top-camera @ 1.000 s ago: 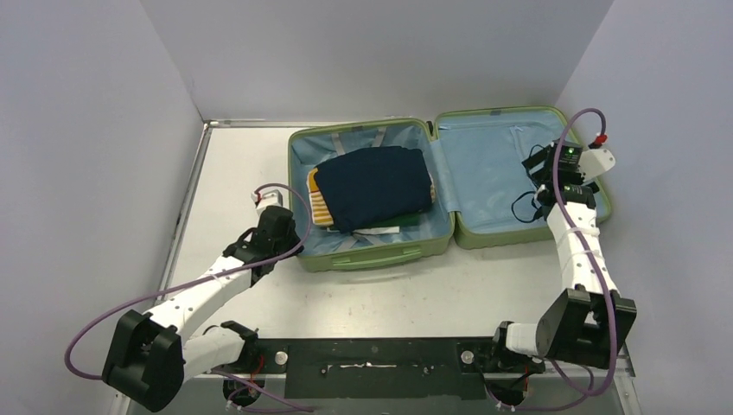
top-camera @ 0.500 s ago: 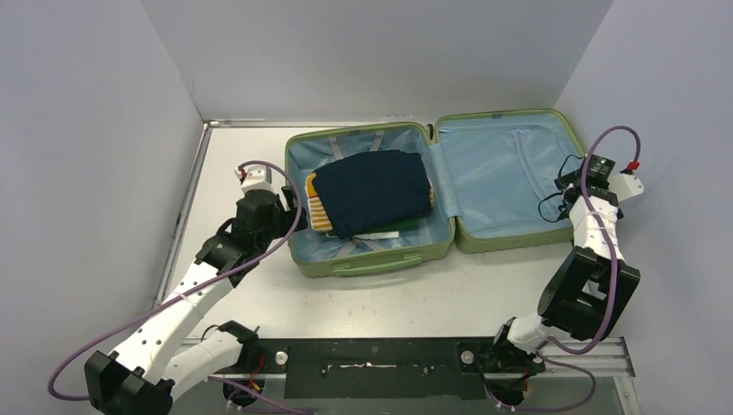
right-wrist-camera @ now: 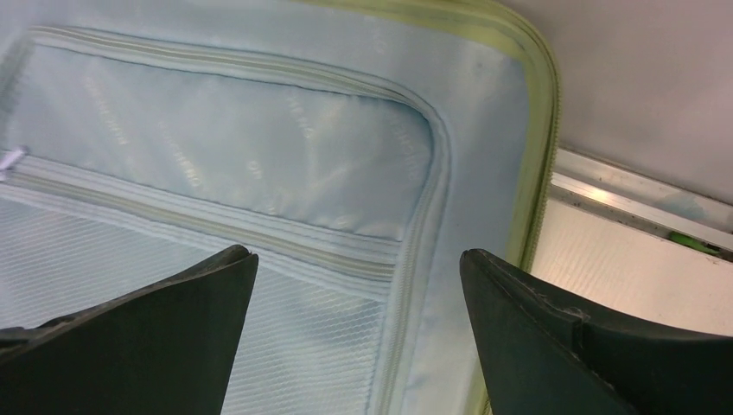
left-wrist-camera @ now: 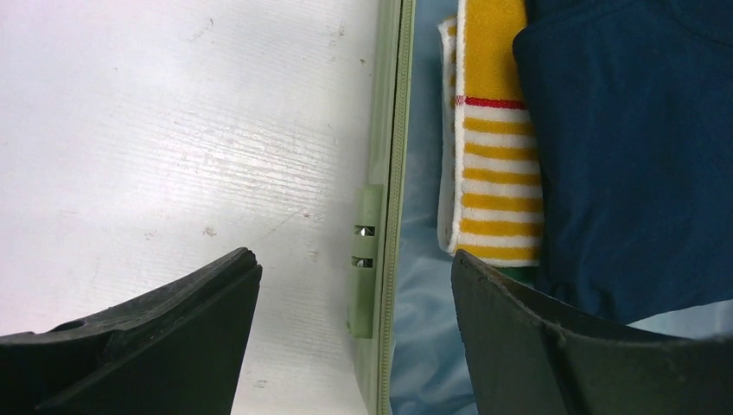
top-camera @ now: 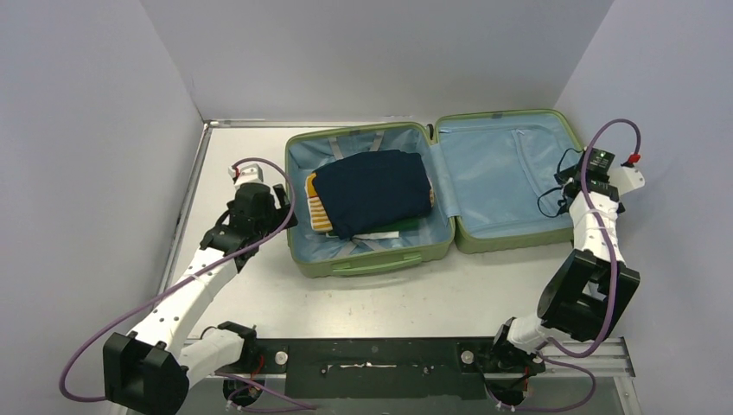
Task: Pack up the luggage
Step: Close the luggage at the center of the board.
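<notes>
Our left gripper (left-wrist-camera: 354, 257) has just opened astride the luggage (top-camera: 372, 262) rim beneath it, our right gripper (right-wrist-camera: 356, 252) hangs open over the lid (right-wrist-camera: 259, 173), so closing seems next.

**Table: one case on it, opened flat**

White table (top-camera: 251, 160) sat boxed in by grey walls (top-camera: 86, 130) left, back and right. A metal edge strip (top-camera: 184, 216) ran down its left side. Only the luggage (top-camera: 373, 259) lay directly on it: green shell, both halves down on the surface side by side, in the far right part. Its right half reached close to the right wall. Bare top left of and in front of the case carried scuffs and small dark marks; my left wrist view showed fine scratches right beside the rim. My black mounting rail (top-camera: 380, 356) ran along the near edge.
</notes>
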{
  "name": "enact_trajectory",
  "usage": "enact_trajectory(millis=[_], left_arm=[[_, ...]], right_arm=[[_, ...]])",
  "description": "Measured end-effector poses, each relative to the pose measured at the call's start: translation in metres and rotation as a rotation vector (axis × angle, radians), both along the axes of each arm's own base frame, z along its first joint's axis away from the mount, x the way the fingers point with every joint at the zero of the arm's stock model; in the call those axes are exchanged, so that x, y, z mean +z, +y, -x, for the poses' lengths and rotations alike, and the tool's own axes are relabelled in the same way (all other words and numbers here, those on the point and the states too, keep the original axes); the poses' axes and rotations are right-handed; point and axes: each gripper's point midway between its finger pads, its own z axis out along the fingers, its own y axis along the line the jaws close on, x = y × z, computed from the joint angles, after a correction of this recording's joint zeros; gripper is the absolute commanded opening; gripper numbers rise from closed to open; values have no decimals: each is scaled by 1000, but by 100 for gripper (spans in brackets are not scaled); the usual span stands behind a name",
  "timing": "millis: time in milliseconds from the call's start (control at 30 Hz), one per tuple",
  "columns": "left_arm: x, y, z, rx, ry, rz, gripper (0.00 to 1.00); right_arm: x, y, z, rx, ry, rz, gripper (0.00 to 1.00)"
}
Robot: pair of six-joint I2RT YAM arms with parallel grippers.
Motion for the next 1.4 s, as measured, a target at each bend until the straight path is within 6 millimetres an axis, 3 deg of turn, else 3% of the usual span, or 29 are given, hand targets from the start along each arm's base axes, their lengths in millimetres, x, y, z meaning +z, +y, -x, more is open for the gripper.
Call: enact_trajectory(millis=[133, 267, 367, 533, 700, 1033, 1200, 1333, 1400], left_arm=[[-8, 1, 0, -2, 9, 14, 79], [-14, 3, 1, -2, 15, 32, 79], [-15, 4, 2, -4, 10, 46, 79], [-16, -1, 3, -23, 12, 61, 79], [-17, 0, 3, -22, 16, 65, 79], [-22, 6, 2, -4, 27, 61, 79], [-25, 6, 2, -3, 39, 57, 79], [-26, 6, 2, -4, 42, 56, 79], [-26, 6, 2, -3, 42, 56, 79]], right_arm=[[31, 1, -4, 0, -42, 43, 91], [45, -1, 12, -31, -49, 78, 90], [33, -1, 35, -57, -15, 80, 88], [-7, -1, 62, -84, 82, 38, 85], [-17, -8, 60, -86, 119, 29, 79], [-43, -26, 45, -86, 162, -25, 50], [-53, -25, 37, -59, 162, -44, 28], [-55, -27, 38, -52, 164, -39, 0], [-54, -28, 38, -55, 160, -38, 0]])
